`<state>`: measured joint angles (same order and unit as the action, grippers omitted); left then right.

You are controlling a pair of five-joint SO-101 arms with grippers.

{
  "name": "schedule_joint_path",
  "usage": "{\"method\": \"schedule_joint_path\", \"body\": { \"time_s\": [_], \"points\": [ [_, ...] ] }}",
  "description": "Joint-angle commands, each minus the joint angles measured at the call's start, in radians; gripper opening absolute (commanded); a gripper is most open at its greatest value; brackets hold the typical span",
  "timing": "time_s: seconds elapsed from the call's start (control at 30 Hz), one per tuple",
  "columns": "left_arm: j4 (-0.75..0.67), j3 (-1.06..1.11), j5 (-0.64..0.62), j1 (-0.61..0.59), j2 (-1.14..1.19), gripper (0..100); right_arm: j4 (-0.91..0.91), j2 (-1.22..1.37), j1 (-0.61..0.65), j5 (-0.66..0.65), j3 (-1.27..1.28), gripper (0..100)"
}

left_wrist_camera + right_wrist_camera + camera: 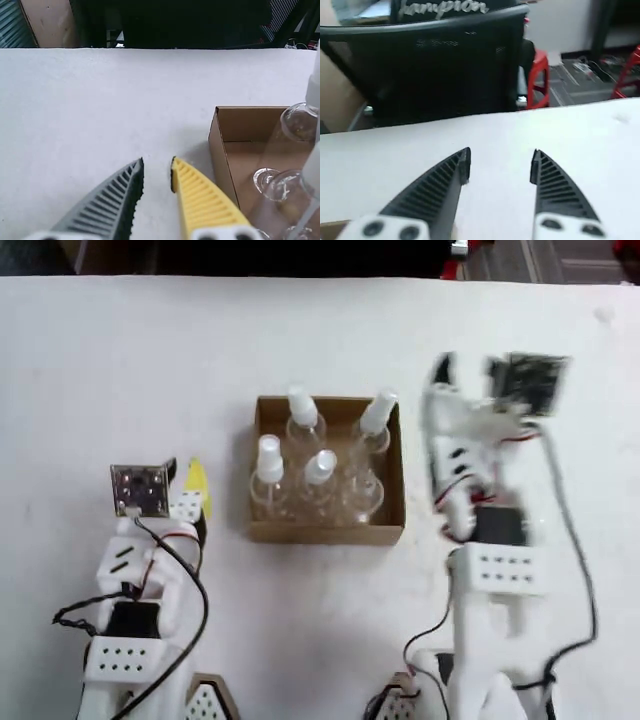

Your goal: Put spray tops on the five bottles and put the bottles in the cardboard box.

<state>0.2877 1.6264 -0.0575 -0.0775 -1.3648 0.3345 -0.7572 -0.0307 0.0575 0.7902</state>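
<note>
Your bottles (303, 423) stand in the cardboard box (327, 532) at centre frame.
Both jaws are released and empty over the bench (120, 360).

We count 1 cardboard box (327, 532) on 1 table (120, 360). In the box we see 4 white spray tops (302, 403), each on a clear bottle (306, 430). We cannot tell if a 5th bottle is there. Next to the box are 2 arms: 1 left arm (140, 570) and 1 right arm (480, 570).

Office: mesh chair (445, 65), red stool (540, 82)
</note>
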Motion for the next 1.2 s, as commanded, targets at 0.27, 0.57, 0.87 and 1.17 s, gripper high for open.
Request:
{"method": "schedule_joint_path", "body": {
  "time_s": [0.27,0.57,0.87,1.17],
  "points": [
    [-0.028,-0.003,0.011,0.010,0.001,9,0.516,0.171,-0.274,-0.700,-0.250,17.0],
    [-0.021,-0.003,0.011,0.010,0.002,9,0.651,0.257,-0.532,-0.123,-0.244,17.1],
    [-0.020,0.012,0.011,0.008,-0.001,9,0.680,0.372,-0.527,0.402,-0.252,17.3],
    [-0.020,0.012,0.011,0.004,-0.001,9,0.529,0.608,-0.469,0.582,-0.253,17.3]
  ]
}}
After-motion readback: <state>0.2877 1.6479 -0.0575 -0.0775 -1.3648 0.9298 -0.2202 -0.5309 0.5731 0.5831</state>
